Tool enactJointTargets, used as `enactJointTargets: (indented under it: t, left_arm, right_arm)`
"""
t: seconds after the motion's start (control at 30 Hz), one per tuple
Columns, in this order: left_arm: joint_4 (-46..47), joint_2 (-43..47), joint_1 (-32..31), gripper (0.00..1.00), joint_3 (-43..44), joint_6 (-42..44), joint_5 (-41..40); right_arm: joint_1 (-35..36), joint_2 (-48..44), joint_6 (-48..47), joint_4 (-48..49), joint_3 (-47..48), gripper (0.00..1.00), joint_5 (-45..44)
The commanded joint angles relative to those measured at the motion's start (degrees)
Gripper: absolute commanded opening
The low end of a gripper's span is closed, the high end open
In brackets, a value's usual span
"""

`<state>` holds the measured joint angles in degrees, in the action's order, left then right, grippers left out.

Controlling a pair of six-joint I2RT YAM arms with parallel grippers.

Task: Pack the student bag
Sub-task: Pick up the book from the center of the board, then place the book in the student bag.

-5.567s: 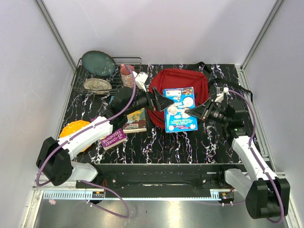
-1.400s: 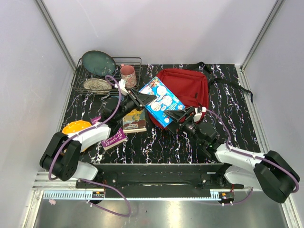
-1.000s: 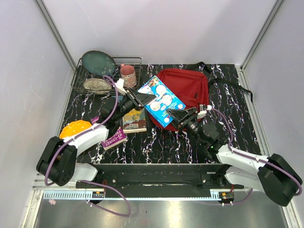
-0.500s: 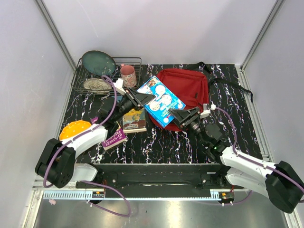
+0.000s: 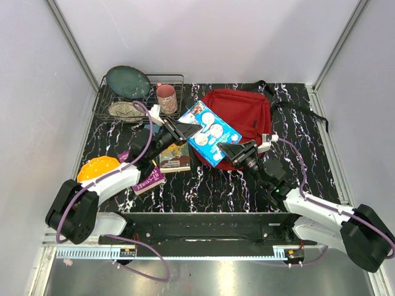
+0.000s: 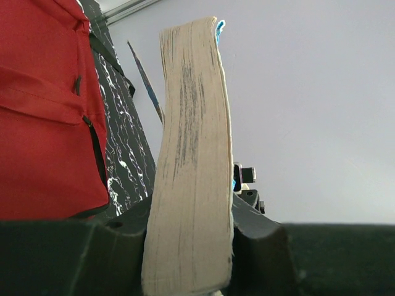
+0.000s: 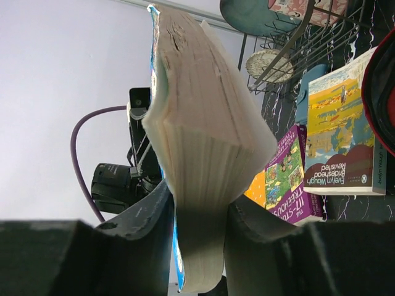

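The student bag (image 5: 247, 114) lies flat at the back middle of the table, red with black straps; its side also shows in the left wrist view (image 6: 43, 123). A thick blue book (image 5: 213, 132) hangs tilted over the bag's left front edge, held from both ends. My left gripper (image 5: 188, 129) is shut on its left corner, and the page block (image 6: 191, 154) stands between the jaws (image 6: 188, 246). My right gripper (image 5: 229, 151) clamps the near right corner, both jaws (image 7: 197, 234) pressing the pages (image 7: 203, 123).
A wire dish rack (image 5: 105, 98) at the back left holds a teal plate (image 5: 126, 81), a speckled dish (image 5: 125, 110) and a pink mug (image 5: 165, 97). A Waugh paperback (image 5: 176, 157), a purple Treehouse book (image 5: 147, 180) and an orange plate (image 5: 95, 168) lie left of the bag.
My right gripper's jaws have closed onto the book's near corner. The book has shifted slightly to the left, still held by the left gripper.
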<state>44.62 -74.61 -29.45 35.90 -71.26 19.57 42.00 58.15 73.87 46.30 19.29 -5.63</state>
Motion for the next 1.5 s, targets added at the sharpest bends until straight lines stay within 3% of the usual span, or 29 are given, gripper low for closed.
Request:
enactJointTargets:
  t: [0.0, 0.07, 0.17, 0.23, 0.27, 0.33, 0.37, 0.53, 0.57, 0.6, 0.63, 0.7, 0.73, 0.77, 0.83, 0.9, 0.93, 1.03, 1.13, 1.23, 1.47]
  left_arm:
    - [0.83, -0.71, -2.88, 0.00, 0.83, 1.48, 4.86]
    - [0.38, -1.68, -4.55, 0.00, 1.36, 2.09, 5.12]
    - [0.55, -2.29, -5.79, 0.00, 0.93, 1.92, 4.42]
    - [0.90, -2.38, -5.70, 0.00, 0.22, 1.22, 3.98]
    - [0.99, -2.21, -5.79, 0.00, 0.05, 1.13, 3.81]
    - [0.12, -2.03, -5.70, 0.00, 0.31, 1.65, 3.37]
    - [-0.58, -2.12, -5.79, 0.00, 0.57, 1.83, 3.37]
    - [-1.29, -2.03, -5.70, 0.00, 1.28, 2.27, 2.40]
    - [-2.16, -2.03, -5.62, 0.00, 1.45, 2.53, 2.31]
    - [-2.78, -2.12, -5.62, 0.00, 2.15, 3.06, 2.49]
    - [-3.74, -2.12, -5.53, 0.01, 2.59, 4.98, 3.10]
    - [-10.40, -1.86, -5.35, 0.15, 5.65, 8.67, 3.63]
    - [-14.09, -1.33, -5.44, 0.44, 7.15, 14.08, 2.93]
    - [-22.91, -0.89, -5.61, 0.57, 8.73, 17.44, 2.23]
    - [-32.71, 0.16, -6.14, 0.85, 13.74, 27.78, -3.88]
    - [-42.13, 0.43, -7.28, 0.97, 17.34, 35.02, -7.60]
    - [-44.42, -0.09, -7.63, 0.99, 18.41, 41.32, -11.01]
    - [-52.60, -3.33, -10.88, 0.99, 23.94, 55.55, -16.13]
    - [-57.70, -9.56, -16.59, 0.99, 30.35, 68.13, -23.43]
    - [-60.70, -14.93, -19.59, 0.99, 34.41, 79.48, -23.79]
    - [-56.94, -18.46, -20.56, 0.99, 33.44, 91.56, -19.92]
  right_arm:
    - [-0.07, -2.08, -3.28, 5.99, 4.18, 0.33, -1.14]
    - [-0.07, -2.43, -4.87, 4.42, 5.49, 0.34, 0.26]
    - [-0.07, -3.57, -6.27, 1.70, 6.20, 0.41, -0.35]
    - [-0.07, -4.88, -6.71, 0.46, 5.94, 0.52, -1.66]
    - [-0.07, -5.41, -6.98, -0.94, 5.85, 0.51, -2.10]
    - [-0.07, -6.47, -7.16, -1.91, 5.59, 0.42, -3.15]
    - [-0.07, -6.91, -7.07, -2.70, 5.41, 0.32, -3.51]
    - [-0.07, -9.63, -7.07, -3.41, 3.74, 0.26, -5.62]
    - [-0.16, -10.07, -7.24, -4.46, 3.65, 0.18, -5.53]
    - [-0.16, -11.29, -7.51, -5.43, 3.74, 0.00, -5.71]
    - [-0.08, -12.09, -7.51, -7.00, 4.00, 0.00, -6.67]
    - [-0.16, -15.85, -8.56, -12.79, 4.26, 0.00, -8.07]
    - [-0.16, -17.79, -9.52, -16.47, 5.22, 0.00, -11.39]
    - [-0.08, -19.72, -9.44, -27.12, 6.19, 0.00, -14.12]
    - [-0.08, -26.40, -11.27, -37.03, 8.12, 0.00, -22.44]
    - [-0.16, -33.50, -11.64, -50.46, 9.27, 0.00, -28.44]
    - [-0.08, -35.72, -9.12, -61.14, 11.28, 0.00, -34.82]
    - [-0.07, -41.18, -8.22, -74.55, 14.80, 0.00, -41.90]
    - [-0.07, -43.38, -7.51, -83.08, 17.70, 0.00, -43.67]
    - [-0.07, -44.70, -2.78, -94.50, 21.92, 0.00, -45.96]
    - [-0.07, -48.39, -2.50, -99.74, 25.10, 0.00, -46.14]
